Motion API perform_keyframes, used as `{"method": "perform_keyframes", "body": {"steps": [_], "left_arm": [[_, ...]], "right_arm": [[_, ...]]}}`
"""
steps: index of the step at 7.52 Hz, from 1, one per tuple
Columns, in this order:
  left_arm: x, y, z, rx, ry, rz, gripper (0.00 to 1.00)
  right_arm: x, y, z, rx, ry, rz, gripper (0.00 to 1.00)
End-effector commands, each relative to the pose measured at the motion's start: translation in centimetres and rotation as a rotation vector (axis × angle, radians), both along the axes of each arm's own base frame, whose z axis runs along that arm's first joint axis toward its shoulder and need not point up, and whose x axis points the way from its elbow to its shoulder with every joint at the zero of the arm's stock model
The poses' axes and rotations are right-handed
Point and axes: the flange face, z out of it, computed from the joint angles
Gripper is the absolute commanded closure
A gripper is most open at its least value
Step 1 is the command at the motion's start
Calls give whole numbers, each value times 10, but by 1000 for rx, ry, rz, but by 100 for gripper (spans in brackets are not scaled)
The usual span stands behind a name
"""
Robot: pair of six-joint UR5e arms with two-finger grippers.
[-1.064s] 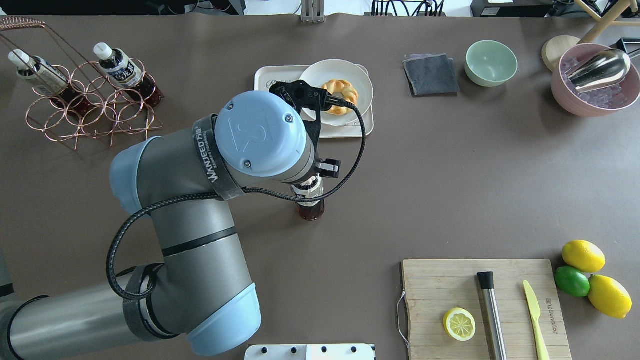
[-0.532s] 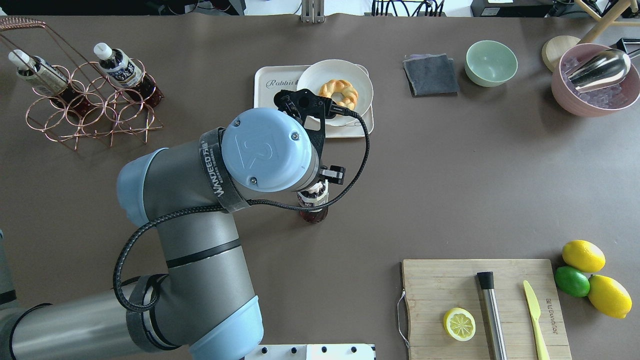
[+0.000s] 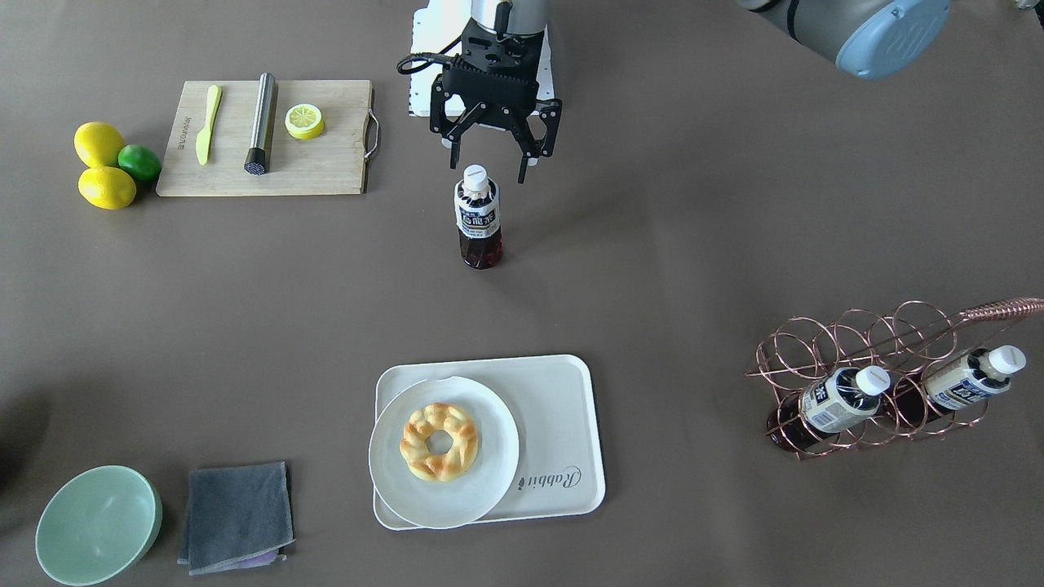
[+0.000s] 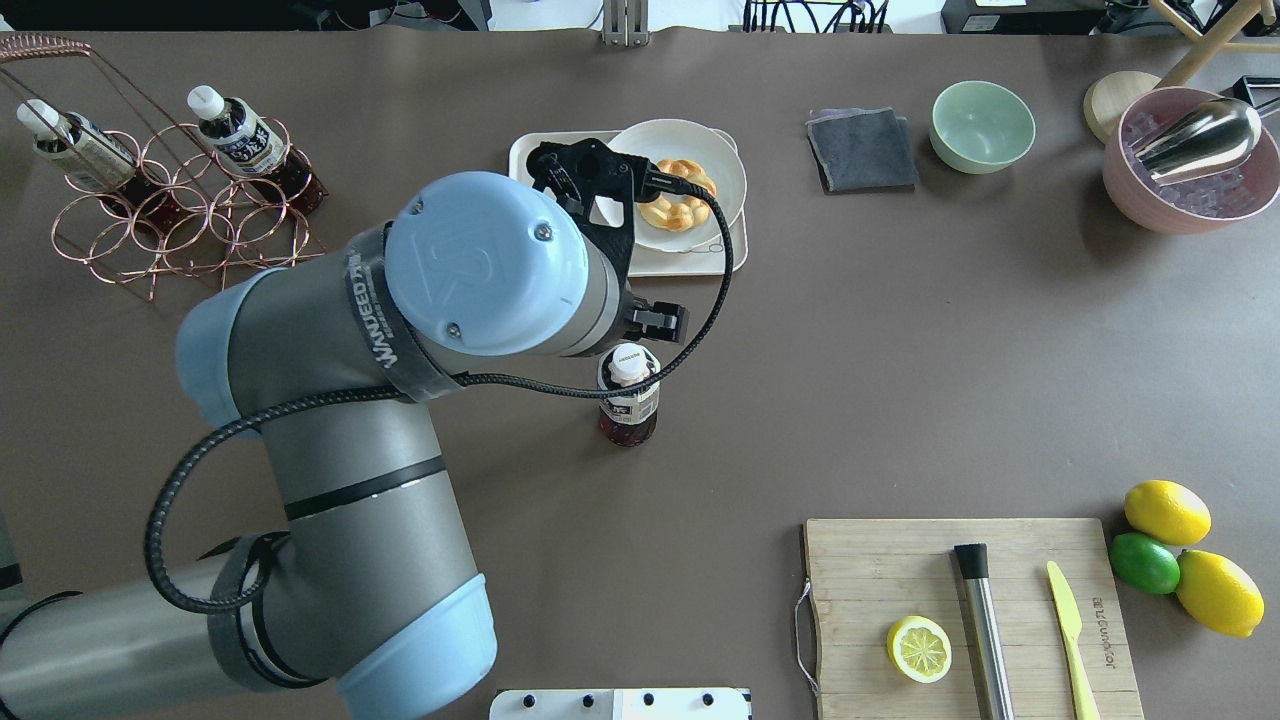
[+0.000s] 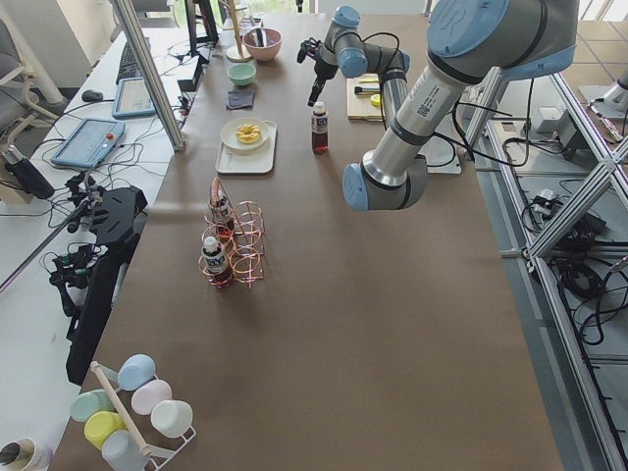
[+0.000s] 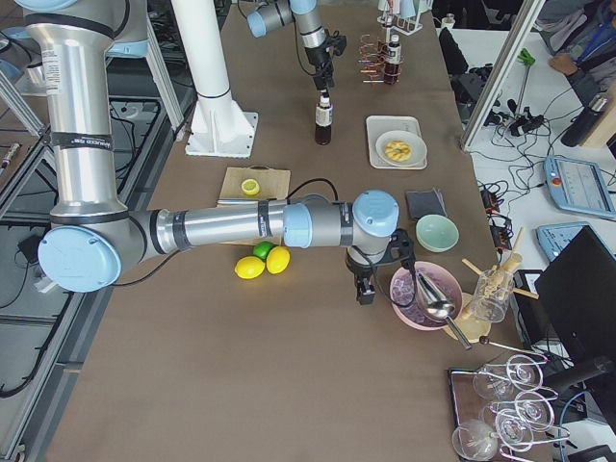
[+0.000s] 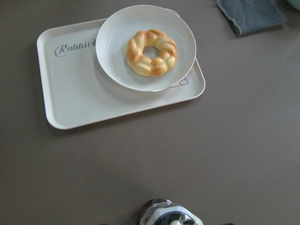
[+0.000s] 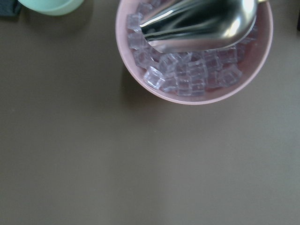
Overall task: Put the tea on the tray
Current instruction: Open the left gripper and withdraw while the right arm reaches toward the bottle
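Your left gripper (image 3: pixel 490 168) is hovering with its fingers (image 3: pixel 453 155) spread wide, gripping nothing. Just below it, the tea (image 3: pixel 479 218) is standing upright on the bare table (image 3: pixel 693 204). Its white cap is sitting under the gap between the fingers and is not touching them.

The tray (image 3: pixel 563 408) is lying well ahead of the gripper, farther from the robot's base and apart from the tea. A round plate (image 3: pixel 489 456) carrying a ring-shaped pastry (image 3: pixel 439 441) is resting on the tray's half toward the robot's right. The half with the script is lying bare.

Off to the gripper's left, two more bottles (image 3: pixel 832 403) are lying tilted in a copper wire rack (image 3: pixel 856 342).

Your right gripper (image 6: pixel 366 287) is hanging far off to the right, just beside a pink bowl (image 8: pixel 192 100) holding ice cubes (image 8: pixel 187 79) and a metal scoop (image 8: pixel 201 23). You cannot tell whether its fingers are spread or together.
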Motion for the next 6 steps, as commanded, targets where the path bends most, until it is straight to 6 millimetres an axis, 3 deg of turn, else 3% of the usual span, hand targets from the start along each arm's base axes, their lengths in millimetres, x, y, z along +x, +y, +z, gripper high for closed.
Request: {"method": "perform_keyframes", "body": {"steps": [1,2,3,4,5,6], "left_arm": [[-93,-50,40,17,-13,43,11],[-114,-67,65,23,-49,59,10],[-118,-73,83,61,-55,70,9],[-125,-79,107,61,-47,60,9],[-133,-82,115,37,-38,74,9],[-135,-81,124,23,-42,80,7]], "right_arm": [[-119,-16,-153,-104,-68,123,0],[-204,-15,-223,-133,-43,206,0],[-285,10,-269,-154,-43,227,0],[-348,35,-329,-174,-92,256,0],[-395,59,-371,-198,-125,282,0],[-426,73,-391,-193,-128,285,0]]}}
